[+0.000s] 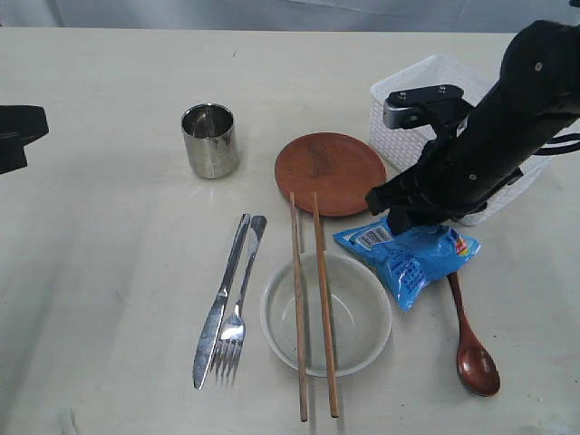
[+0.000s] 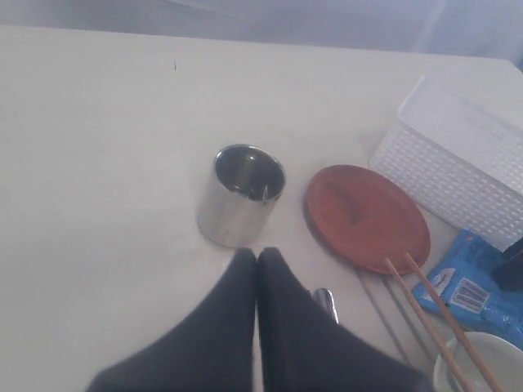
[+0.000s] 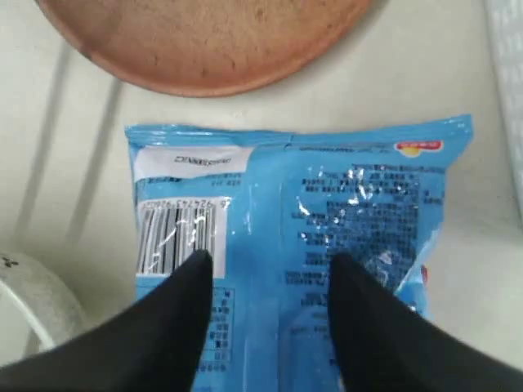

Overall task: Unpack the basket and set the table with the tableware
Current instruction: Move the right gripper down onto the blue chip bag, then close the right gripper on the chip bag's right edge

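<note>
A: Exterior view first. Where's the right gripper (image 1: pixel 403 217)?
B: Low over the blue snack packet (image 1: pixel 419 258), which lies directly beneath its tips. The basket (image 1: pixel 426 68) is just behind that arm and mostly hidden by it. The plate (image 1: pixel 331 172) is just beside the gripper, on the side away from the basket. The spoon (image 1: pixel 471 349) sticks out past the packet with its handle running under it.
A: And the left gripper (image 1: pixel 16 134)?
B: At the edge of view over the table (image 1: pixel 109 272), well apart from the packet. The right arm is nearer by far.
A: Left wrist view?
B: Left fingers are pressed together with nothing between them. The cup (image 2: pixel 241 196) stands upright just ahead of the tips.
A: Right wrist view?
B: Jaws apart, straddling the middle of the packet. The packet extends past both fingers, so it runs along the jaw-opening line, not across it. Can't tell if the tips touch the film. The plate is ahead of the tips, and the rim of the bowl (image 3: pixel 24 286) is off to one finger's side.
A: Your call?
B: My read is that the tableware is out: cup, plate, bowl with chopsticks (image 1: pixel 297 308) laid across it, knife (image 1: pixel 216 317) and fork (image 1: pixel 237 308). The packet pins the spoon handle. The likely next move is to move away and leave the packet where it lies.
</note>
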